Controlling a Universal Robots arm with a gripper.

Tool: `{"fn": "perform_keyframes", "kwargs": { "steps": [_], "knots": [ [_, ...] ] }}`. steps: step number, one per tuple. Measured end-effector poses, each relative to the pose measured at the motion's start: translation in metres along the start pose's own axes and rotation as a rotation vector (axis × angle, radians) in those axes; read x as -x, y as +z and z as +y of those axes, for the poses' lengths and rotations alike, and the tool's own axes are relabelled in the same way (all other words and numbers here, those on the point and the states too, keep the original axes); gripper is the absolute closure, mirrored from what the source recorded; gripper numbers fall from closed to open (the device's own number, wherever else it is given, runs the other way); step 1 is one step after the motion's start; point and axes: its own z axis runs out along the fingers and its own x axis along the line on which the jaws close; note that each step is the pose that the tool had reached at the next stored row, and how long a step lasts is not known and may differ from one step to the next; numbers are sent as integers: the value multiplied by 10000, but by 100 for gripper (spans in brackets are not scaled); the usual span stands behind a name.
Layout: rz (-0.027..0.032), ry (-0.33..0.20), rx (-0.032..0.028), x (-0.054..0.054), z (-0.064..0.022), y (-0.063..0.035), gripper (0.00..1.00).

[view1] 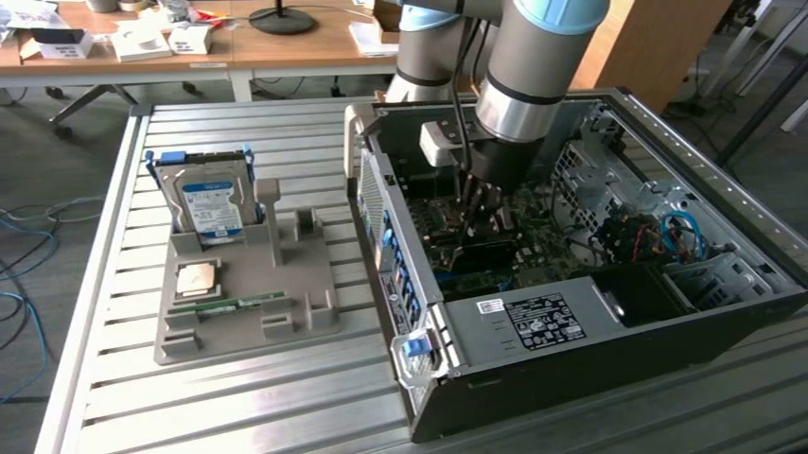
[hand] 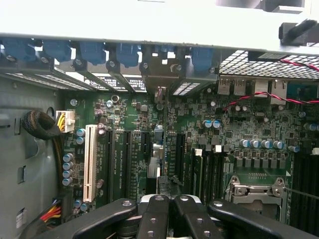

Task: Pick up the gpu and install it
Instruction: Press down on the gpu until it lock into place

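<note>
You have a computer case [view1: 707,312] in black with grey metal inside. Its motherboard [hand: 199,124] is dark green, dotted with silver-topped capacitors. One expansion slot [hand: 90,162] is white; its neighbours are black. Blue clips [hand: 92,50] line the rear slot openings. A red-and-black twisted wire [hand: 249,97] crosses the board, and blue cables [view1: 682,236] loop near the drive bays. Your gripper [hand: 167,216] is black with silver screws; the arm [view1: 531,76] is grey with a light-blue cap. A hard drive [view1: 208,203], silver with a blue-and-white label, sits in a grey holder [view1: 253,326] beside a green memory stick [view1: 227,307]. The table [view1: 165,416] is ribbed silver metal.
</note>
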Motion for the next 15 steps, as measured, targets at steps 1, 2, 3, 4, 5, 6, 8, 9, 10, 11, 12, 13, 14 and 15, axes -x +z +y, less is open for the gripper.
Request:
{"fn": "perform_keyframes", "kwargs": {
  "steps": [1, 2, 3, 4, 5, 6, 8, 9, 10, 11, 12, 13, 14, 15],
  "knots": [
    [0, 0, -1, 0, 0, 0, 89],
    [0, 0, -1, 0, 0, 1, 89],
    [-1, 0, -2, 0, 0, 3, 89],
    [0, -1, -5, 1, 0, 7, 89],
    [3, -2, -6, 2, 1, 8, 89],
    [3, -3, -6, 3, 0, 9, 89],
    [3, -4, -7, 3, 0, 9, 89],
    [2, -4, -7, 3, 0, 10, 89],
    [1, -4, -8, 3, 1, 11, 89],
    [0, -3, -11, 4, 3, 11, 89],
    [0, -2, -12, 5, 6, 12, 89],
    [0, -3, -12, 5, 8, 12, 89],
    [1, -4, -11, 5, 7, 12, 89],
    [1, -5, -12, 5, 8, 12, 89]
  ]
}}
